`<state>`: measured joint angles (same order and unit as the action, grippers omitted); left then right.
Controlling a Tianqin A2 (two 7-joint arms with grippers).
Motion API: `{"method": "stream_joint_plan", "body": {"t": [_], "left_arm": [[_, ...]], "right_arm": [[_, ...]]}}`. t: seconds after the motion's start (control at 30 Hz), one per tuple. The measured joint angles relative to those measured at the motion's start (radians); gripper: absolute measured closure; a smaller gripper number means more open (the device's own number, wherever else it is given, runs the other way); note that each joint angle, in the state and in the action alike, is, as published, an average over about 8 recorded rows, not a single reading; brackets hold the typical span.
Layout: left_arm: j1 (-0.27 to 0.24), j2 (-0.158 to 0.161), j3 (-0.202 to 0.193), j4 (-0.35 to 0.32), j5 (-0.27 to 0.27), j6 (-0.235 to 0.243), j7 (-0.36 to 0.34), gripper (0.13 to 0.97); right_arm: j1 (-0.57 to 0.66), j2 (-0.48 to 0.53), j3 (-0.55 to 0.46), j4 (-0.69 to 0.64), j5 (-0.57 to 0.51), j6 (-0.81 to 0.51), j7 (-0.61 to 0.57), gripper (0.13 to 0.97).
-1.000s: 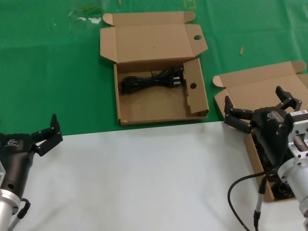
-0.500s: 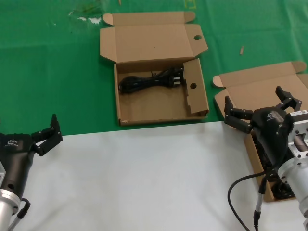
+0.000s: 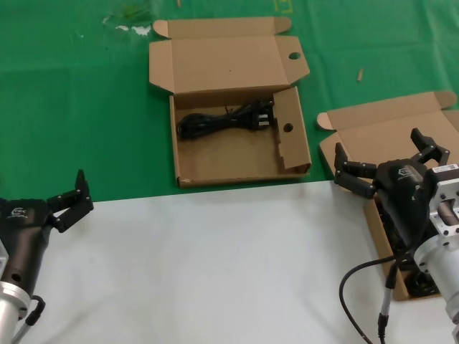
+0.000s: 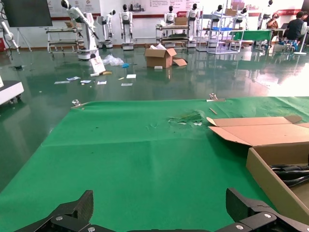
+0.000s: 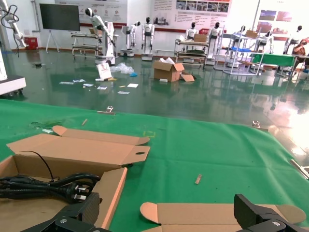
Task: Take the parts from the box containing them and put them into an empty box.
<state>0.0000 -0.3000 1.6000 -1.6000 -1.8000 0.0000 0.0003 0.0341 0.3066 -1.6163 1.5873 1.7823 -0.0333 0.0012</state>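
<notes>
The right tool, open and empty, hovers at the worktop's right edge directly above the source box, nearer than the left tool.

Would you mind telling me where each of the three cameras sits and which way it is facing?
Head view: on the robot's head, looking forward and down at the holed box, one cable, the plain-lidded box; left gripper and right gripper both show, open.
Left wrist view: low, facing across the green cloth into the hall; own fingertips.
Right wrist view: likewise; own fingertips.
Shared: all three show the holed box and cable.
</notes>
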Motion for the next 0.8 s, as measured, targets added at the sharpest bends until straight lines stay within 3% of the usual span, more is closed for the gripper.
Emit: {"method": "stream_joint_plan", "body": {"t": [0.8], "left_arm": [[0.0,0.0,0.0,0.0,0.0,0.0,0.0,0.132]], "right_arm": [[0.0,0.0,0.0,0.0,0.0,0.0,0.0,0.129]]}}
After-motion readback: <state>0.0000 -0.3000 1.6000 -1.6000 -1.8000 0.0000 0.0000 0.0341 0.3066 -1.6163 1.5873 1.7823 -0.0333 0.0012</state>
